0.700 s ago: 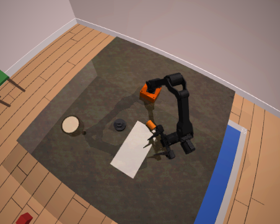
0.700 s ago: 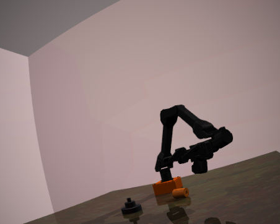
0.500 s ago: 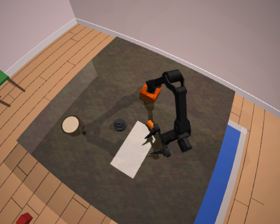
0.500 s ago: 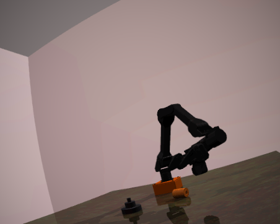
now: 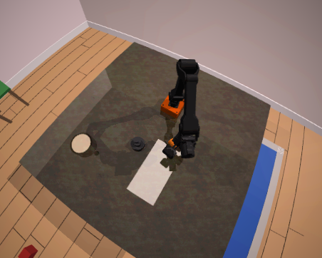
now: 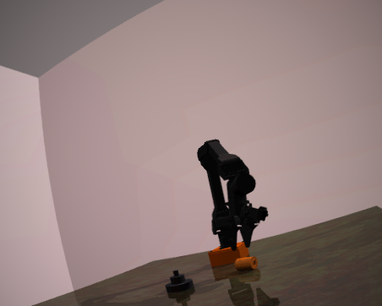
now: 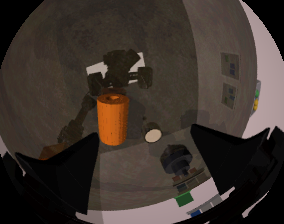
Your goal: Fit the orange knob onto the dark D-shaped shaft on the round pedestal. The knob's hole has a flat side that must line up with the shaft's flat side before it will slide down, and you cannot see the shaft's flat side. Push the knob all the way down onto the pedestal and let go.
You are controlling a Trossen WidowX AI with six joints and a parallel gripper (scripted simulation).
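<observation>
The orange knob (image 5: pixel 172 142) (image 6: pixel 246 263) (image 7: pixel 113 122) lies on its side at the upper end of the white sheet, partly hidden by the arm in the top view. One end with its hole shows in the wrist view; the flat side of the hole cannot be made out. My gripper (image 6: pixel 241 248) (image 7: pixel 146 134) is open and empty, above the knob. In the wrist view the knob is nearer the left finger. The dark round pedestal (image 5: pixel 134 147) (image 6: pixel 179 287) (image 7: pixel 176 162) stands apart, left of the knob in the top and exterior views, its shaft (image 6: pixel 176 272) upright and bare.
The white sheet (image 5: pixel 149 178) lies flat between pedestal and gripper. A round cream-topped container (image 5: pixel 81 143) (image 7: pixel 153 135) stands beyond the pedestal at the left. The arm's orange base block (image 5: pixel 172 108) (image 6: pixel 224 257) is behind the knob.
</observation>
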